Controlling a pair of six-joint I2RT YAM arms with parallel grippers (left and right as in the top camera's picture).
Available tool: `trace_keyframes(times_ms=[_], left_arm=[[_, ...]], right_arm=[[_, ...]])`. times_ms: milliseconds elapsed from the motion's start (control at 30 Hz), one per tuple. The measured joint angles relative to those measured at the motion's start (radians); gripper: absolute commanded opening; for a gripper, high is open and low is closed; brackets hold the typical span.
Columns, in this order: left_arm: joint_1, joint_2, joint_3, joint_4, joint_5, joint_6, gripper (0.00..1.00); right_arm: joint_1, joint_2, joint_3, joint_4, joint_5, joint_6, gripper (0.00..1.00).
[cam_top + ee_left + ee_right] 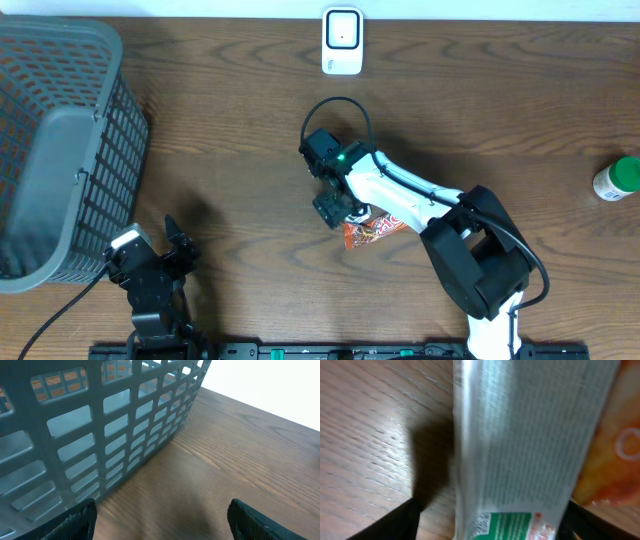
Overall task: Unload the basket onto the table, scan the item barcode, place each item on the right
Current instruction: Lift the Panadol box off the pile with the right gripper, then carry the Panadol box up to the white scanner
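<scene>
Over silver packet (378, 230), right hand (342, 212) spread

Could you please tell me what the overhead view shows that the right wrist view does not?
Only overhead: the grey basket, the white scanner, a green-capped bottle and the left hand. Only right wrist: the fine print and green panel on the silver packet. Both: that packet, the wooden table and the open right hand straddling it.
</scene>
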Motion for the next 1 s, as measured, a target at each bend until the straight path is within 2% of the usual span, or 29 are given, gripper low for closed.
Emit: trace_keyframes(times_ms=[100, 133, 267, 433, 567, 1000], left_arm=[[0.000, 0.000, 0.000, 0.000, 0.000, 0.000, 0.84], [0.000, 0.000, 0.000, 0.000, 0.000, 0.000, 0.84], [0.000, 0.000, 0.000, 0.000, 0.000, 0.000, 0.84], [0.000, 0.000, 0.000, 0.000, 0.000, 0.000, 0.84], [0.000, 0.000, 0.000, 0.000, 0.000, 0.000, 0.84], [0.000, 0.000, 0.000, 0.000, 0.000, 0.000, 0.84]], right_arm=[[0.000, 0.005, 0.003, 0.022, -0.027, 0.002, 0.36], [0.000, 0.005, 0.003, 0.025, -0.035, 0.005, 0.31], [-0.010, 0.005, 0.006, 0.025, -0.053, 0.011, 0.23], [-0.043, 0.006, 0.013, 0.017, -0.118, 0.011, 0.16], [-0.100, 0.010, 0.024, -0.006, -0.224, -0.005, 0.16], [-0.348, -0.019, 0.068, -0.183, -0.721, -0.258, 0.17]])
